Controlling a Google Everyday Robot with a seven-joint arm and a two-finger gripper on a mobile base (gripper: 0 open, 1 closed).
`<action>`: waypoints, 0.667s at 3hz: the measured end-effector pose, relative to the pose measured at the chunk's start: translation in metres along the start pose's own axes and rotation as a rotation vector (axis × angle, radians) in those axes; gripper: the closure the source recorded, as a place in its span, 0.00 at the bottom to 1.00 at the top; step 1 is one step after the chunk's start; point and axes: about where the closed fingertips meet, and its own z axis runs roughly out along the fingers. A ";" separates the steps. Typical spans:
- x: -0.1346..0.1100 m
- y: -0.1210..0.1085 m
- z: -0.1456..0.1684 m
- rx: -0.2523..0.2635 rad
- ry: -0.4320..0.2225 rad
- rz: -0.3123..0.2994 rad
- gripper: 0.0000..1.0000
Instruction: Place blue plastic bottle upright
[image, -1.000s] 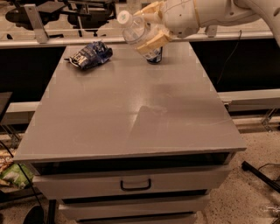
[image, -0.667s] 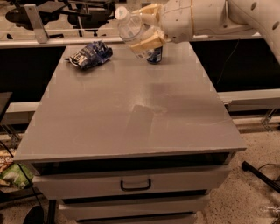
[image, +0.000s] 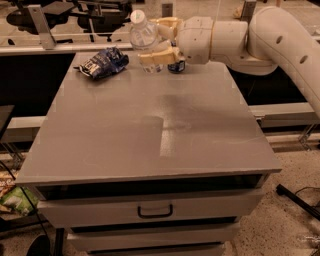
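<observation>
While gripper (image: 160, 40) clamps blue plastic bottle (image: 142, 36) (label unreadable), nearly upright, at table (image: 150, 130) rear.

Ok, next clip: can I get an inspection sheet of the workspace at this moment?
Surface: grey table top over drawers.
Job's things: blue plastic bottle, cap up, near upright, held over the far edge.
Clutter: snack bag far left; dark can partly hidden behind the gripper.
Grippers: gripper at the far edge, closed on the bottle.
Cables: none surely seen; a dark bar lies on the floor at right.
Surroundings: chairs behind the table.
</observation>
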 end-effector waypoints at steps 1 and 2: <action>0.004 0.002 0.006 0.010 -0.032 0.024 1.00; 0.005 0.003 0.006 0.010 -0.035 0.026 1.00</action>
